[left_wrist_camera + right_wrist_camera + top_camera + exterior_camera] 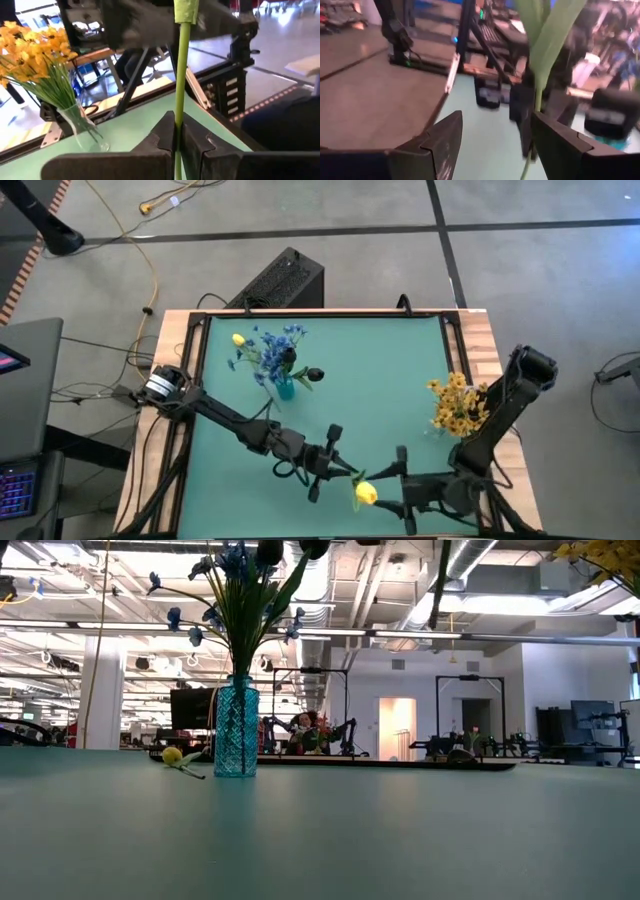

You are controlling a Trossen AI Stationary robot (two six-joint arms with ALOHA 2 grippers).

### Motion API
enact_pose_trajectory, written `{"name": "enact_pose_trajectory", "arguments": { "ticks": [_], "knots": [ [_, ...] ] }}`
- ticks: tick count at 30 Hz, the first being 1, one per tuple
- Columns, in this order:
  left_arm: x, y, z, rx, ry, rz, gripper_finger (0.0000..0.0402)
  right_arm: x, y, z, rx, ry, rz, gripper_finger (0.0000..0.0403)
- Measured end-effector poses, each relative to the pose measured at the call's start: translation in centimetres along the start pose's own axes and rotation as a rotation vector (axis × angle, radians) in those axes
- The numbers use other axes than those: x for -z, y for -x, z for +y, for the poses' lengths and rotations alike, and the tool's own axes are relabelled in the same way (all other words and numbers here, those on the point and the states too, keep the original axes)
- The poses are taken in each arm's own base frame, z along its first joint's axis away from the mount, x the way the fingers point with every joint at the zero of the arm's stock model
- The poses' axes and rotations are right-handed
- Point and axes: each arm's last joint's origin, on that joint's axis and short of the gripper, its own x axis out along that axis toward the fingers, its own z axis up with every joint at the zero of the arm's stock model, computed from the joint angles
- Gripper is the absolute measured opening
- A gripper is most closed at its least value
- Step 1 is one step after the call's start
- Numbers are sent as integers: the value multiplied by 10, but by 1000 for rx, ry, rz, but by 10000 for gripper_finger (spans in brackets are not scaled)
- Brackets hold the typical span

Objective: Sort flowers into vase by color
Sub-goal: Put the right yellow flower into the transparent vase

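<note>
On the green bench [380, 380], the left gripper [335, 470] sits near the front edge at the middle, its jaws pinched tight on the thin green stem [181, 90] of a yellow bud flower [366, 494]; in the left wrist view the stem runs straight up between the two dark fingers [165, 135]. The yellow bud itself hangs just in front of that gripper, between the two arms. The right gripper [402, 480] is just beside it on the other side, jaws standing wide with nothing clamped; in its wrist view a green leaf [547, 35] and the stem pass near one finger [560, 140]. Toward the back left of the bench, a blue glass vase [236, 728] holds the blue blossom sprigs [272, 348] and two dark buds [314, 374], with a yellow bud [238, 339] beside them. That yellow bud flower [174, 756] lies on the bench just beside that vase. Near the right edge, a clear vase [82, 125] holds the yellow-orange cluster [458, 402].
</note>
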Motion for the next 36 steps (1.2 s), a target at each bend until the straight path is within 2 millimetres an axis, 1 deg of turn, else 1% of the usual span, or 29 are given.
{"name": "enact_pose_trajectory", "arguments": {
  "ticks": [4,10,13,17,20,25,36],
  "knots": [
    [4,0,-2,12,-9,40,0,2,-11,-11,27,26,-3,260],
    [3,0,-3,14,-55,34,0,8,-26,-27,37,19,11,260],
    [3,0,-3,11,-65,34,0,9,-30,-32,52,20,17,260],
    [3,0,-2,-37,-77,48,0,9,-34,-37,51,19,18,259],
    [3,0,0,-62,-79,50,0,9,-35,-39,54,22,20,250],
    [3,0,5,-96,-81,45,0,9,-37,-40,60,47,21,208],
    [2,0,7,-103,-90,35,0,9,-38,-42,67,43,22,69]
  ]
}}
